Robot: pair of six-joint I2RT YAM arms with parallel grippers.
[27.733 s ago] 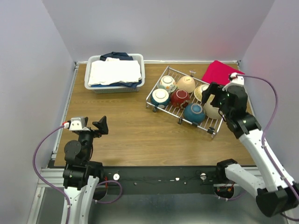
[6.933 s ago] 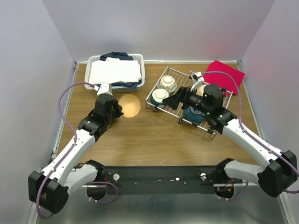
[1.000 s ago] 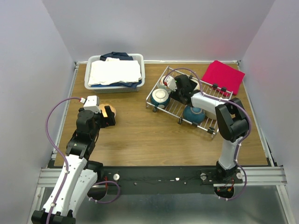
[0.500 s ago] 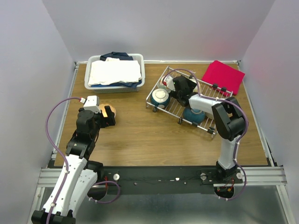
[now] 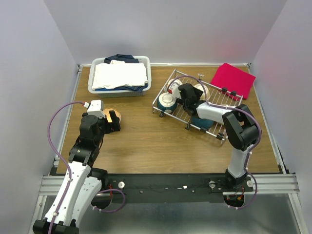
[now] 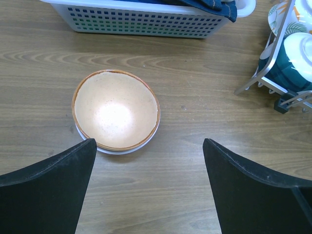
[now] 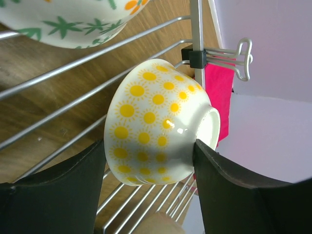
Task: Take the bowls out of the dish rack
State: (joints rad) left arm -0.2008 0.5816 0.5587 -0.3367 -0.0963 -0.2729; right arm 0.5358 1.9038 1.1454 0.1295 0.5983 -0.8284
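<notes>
A cream bowl with yellow suns is sitting tipped on its side between your right fingers. They are pressing against its two opposite sides, closed on it. Its foot is pointing to the right. Under the fingers, the wires of the dish rack are running slantwise, with brown worktop showing through them. Just beyond the fingers, a leaf-patterned bowl is resting on the rack. To their right, a black clip is gripping the rack's post, and a red cloth is lying behind it.

Your left fingers are hanging spread wide apart and holding nothing. Between and just ahead of them, an orange-lined bowl is sitting upright on the worktop, nested in a white bowl beneath it. Further ahead, a white bin is standing. To the far right of these fingers, a rack corner is holding a teal bowl.
</notes>
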